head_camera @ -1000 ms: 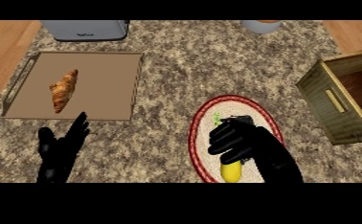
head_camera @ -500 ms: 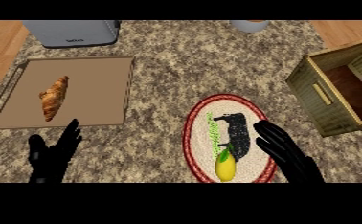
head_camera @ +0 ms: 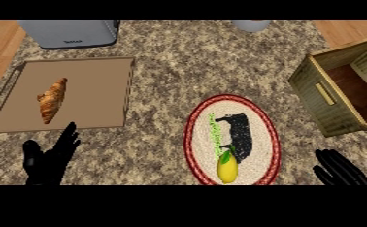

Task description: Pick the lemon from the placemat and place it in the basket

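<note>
- Right hand [head_camera: 338, 171]: only its fingers show, at the lower right corner of the head view. They are straight and spread, with nothing in them. It sits off the mat, well to the right of the fruit.
- Left hand [head_camera: 44, 164]: resting open at the lower left with its fingers up, holding nothing.
- Small yellow lemon [head_camera: 227, 169]: lies at the near end of the oval cream placemat with a red woven rim [head_camera: 231, 105], close to the rim. It has a green leaf at its top end.
- A black shape [head_camera: 240, 135] lies on the mat just beyond the lemon, beside a thin green sprig [head_camera: 213, 130]. I cannot tell what the black shape is.
- Box-shaped tan slatted basket [head_camera: 321, 99]: stands on the speckled granite counter [head_camera: 186, 66] to the far right of the mat, with its open top facing up.
- Step in hand, as I judge it: draw the right hand away from the lemon; the hand is empty.
- To pick and place the lemon well:
  - Bring the right hand in leftward and low.
  - Keep the fingers open until they straddle the lemon across its short width.
  - Close the thumb on one side and the fingers on the other.
  - A rounded fruit may roll if nudged first, so come down over it rather than sweep in from the side.
  - Lift straight up clear of the rim before turning toward the basket.
  - Go in over the basket's near wall.
</note>
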You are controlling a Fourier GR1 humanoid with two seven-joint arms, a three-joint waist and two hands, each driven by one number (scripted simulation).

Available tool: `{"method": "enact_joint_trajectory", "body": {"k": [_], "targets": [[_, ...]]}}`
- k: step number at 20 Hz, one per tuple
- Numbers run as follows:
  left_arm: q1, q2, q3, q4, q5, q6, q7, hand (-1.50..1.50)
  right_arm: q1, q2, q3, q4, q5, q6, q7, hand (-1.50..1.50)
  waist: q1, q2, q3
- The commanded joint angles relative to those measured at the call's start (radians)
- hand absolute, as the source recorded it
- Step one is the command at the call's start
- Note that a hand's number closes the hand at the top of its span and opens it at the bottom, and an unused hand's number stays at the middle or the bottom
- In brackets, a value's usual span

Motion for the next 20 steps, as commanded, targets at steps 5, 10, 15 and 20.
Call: {"method": "enact_joint_trajectory", "body": {"k": [5, 10, 15, 20], "targets": [[-0.015, -0.005, -0.003, 0.038, 0.004, -0.003, 0.063, 0.0, 0.302, -0.227, -0.159, -0.252, 0.021, 0.134, 0.105, -1.5, 0.001, 0.008, -0.003], [0.028, -0.006, -0.018, 0.011, -0.019, -0.008, 0.046, 0.0, 0.397, -0.243, -0.245, -0.264, -0.003, 0.11, 0.084, -1.5, 0.035, 0.01, -0.001], [0.004, -0.018, -0.034, 0.008, -0.028, -0.027, 0.055, 0.0, 0.421, -0.196, -0.191, -0.278, 0.028, 0.08, 0.062, -1.5, 0.051, 0.013, -0.001], [-0.049, -0.027, -0.013, 0.056, -0.024, -0.044, 0.066, 0.0, 0.415, -0.141, -0.101, -0.245, 0.073, 0.043, 0.028, -1.5, 0.057, 0.015, -0.001]]}}
